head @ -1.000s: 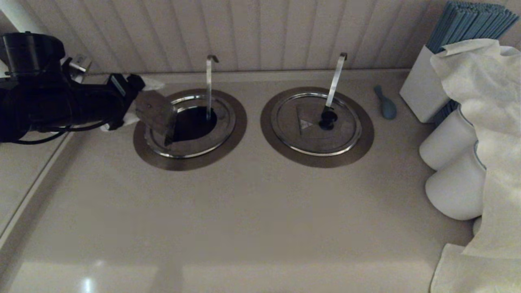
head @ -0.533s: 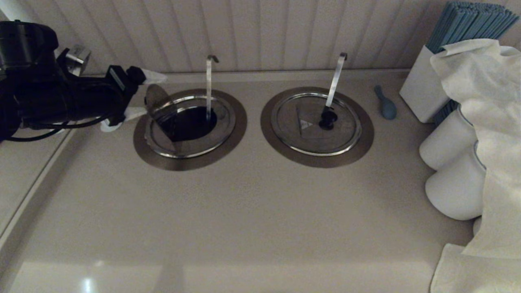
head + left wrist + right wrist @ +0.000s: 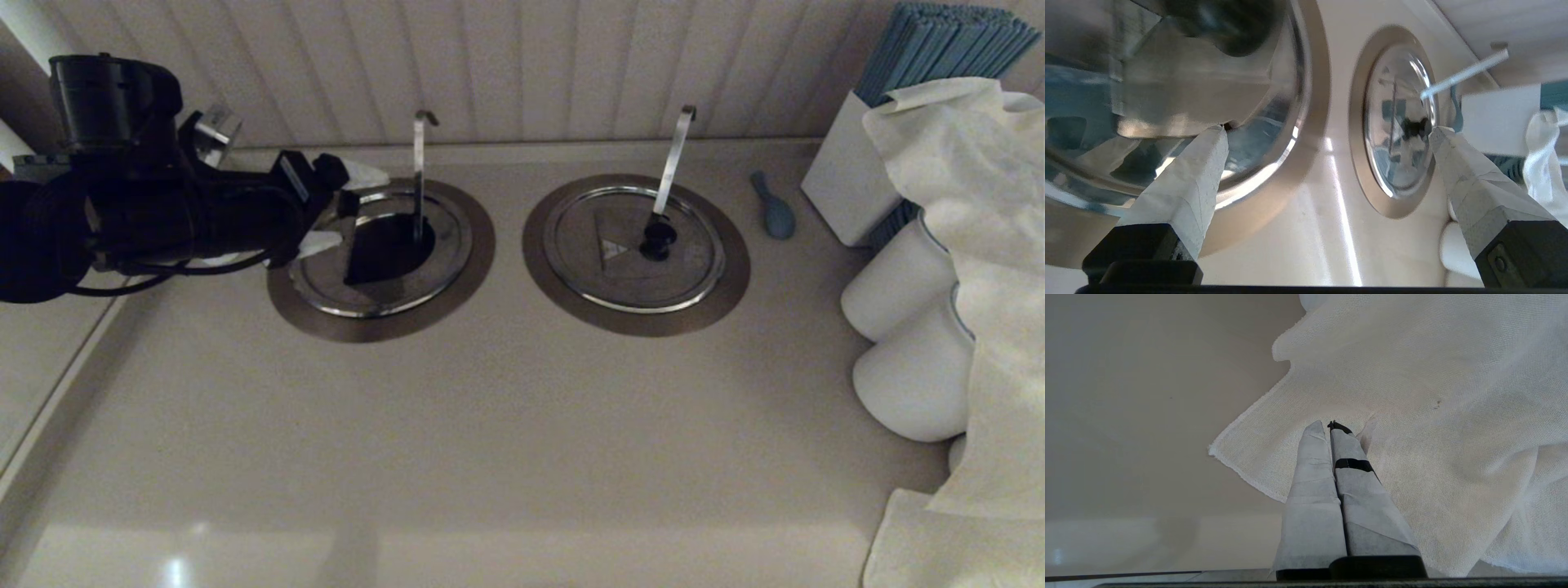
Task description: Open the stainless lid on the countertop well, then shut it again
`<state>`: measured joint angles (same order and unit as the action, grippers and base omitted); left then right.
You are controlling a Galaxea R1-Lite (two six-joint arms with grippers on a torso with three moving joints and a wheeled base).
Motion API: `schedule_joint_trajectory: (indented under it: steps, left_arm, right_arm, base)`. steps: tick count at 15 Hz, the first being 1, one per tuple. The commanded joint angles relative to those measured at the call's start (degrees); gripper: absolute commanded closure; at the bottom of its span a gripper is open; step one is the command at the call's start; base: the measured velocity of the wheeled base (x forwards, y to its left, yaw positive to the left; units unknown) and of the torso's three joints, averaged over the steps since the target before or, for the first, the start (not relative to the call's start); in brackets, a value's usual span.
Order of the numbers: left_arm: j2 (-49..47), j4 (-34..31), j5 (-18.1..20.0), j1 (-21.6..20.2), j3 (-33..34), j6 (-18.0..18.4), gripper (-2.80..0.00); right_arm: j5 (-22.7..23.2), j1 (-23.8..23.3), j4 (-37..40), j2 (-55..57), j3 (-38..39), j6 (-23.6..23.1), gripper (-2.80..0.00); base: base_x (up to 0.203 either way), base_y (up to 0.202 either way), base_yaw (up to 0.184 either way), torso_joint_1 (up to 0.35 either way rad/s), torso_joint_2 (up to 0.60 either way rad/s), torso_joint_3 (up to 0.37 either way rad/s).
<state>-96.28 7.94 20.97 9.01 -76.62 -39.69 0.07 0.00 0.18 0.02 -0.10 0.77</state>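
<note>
Right now my left tool (image 3: 343, 208) hovers at the left rim of the countertop well (image 3: 381, 260), its two white-wrapped fingers (image 3: 1186, 192) spread wide and holding nothing. In the wrist view one fingertip sits just at the edge of the folded-back flap of the stainless lid (image 3: 322, 282); whether it touches I cannot tell. The lid's left portion lies flat in the collar while a dark, half-round opening shows toward the thin hooked rod (image 3: 419, 175) standing at the back of the hole. So the well stands open, and I judge the closing half of the job is what remains. The hinge line runs roughly front to back across the disc, and the open side lies to the right of my tool, away from my wrist; the flap would need to swing that way to shut. My left arm is clearly the nearer one. My right tool (image 3: 1327, 428) is parked well away, fingers pressed together over a white cloth (image 3: 1412, 416), gripping nothing. The twin lid (image 3: 635, 247) stays shut on the counter (image 3: 490, 425).
</note>
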Motion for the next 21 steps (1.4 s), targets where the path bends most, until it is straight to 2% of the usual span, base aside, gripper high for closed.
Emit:
schedule_joint_trajectory:
  steps: [1,10,12,13,15,19,20,21]
  left_arm:
    - [-0.05,0.06,0.04,0.65,0.13,-0.23,-2.8]
    - [2.29,0.06,-0.09,0.65,-0.29,-0.34,-2.8]
    - [4.0,-0.25,0.03,0.46,0.01,0.93,-2.8]
    - [5.11,-0.85,0.04,-0.11,0.21,3.93,-2.8]
    - [8.88,-5.26,0.0,-2.85,0.26,12.69,-2.8]
    - [21.61,-12.14,-0.68,-6.45,1.91,24.78,-2.8]
    - [25.29,-13.49,-2.09,-6.73,2.72,26.97,0.0]
    - [29.25,-15.38,-3.83,-6.9,3.49,28.74,0.0]
  right_arm:
    - [0.01,0.0,0.0,0.06,0.01,0.02,0.0]
    - [0.01,0.0,0.0,0.06,0.01,0.02,0.0]
    - [0.01,0.0,0.0,0.06,0.01,0.02,0.0]
    - [0.01,0.0,0.0,0.06,0.01,0.02,0.0]
    - [0.01,0.0,0.0,0.06,0.01,0.02,0.0]
    - [0.01,0.0,0.0,0.06,0.01,0.02,0.0]
    - [0.01,0.0,0.0,0.06,0.01,0.02,0.0]
    - [0.01,0.0,0.0,0.06,0.01,0.02,0.0]
  base:
    - [0.0,0.0,0.0,0.0,0.0,0.0]
    - [0.0,0.0,0.0,0.0,0.0,0.0]
    - [0.0,0.0,0.0,0.0,0.0,0.0]
    - [0.0,0.0,0.0,0.0,0.0,0.0]
    - [0.0,0.0,0.0,0.0,0.0,0.0]
    - [0.0,0.0,0.0,0.0,0.0,0.0]
    - [0.0,0.0,0.0,0.0,0.0,0.0]
    - [0.0,0.0,0.0,0.0,0.0,0.0]
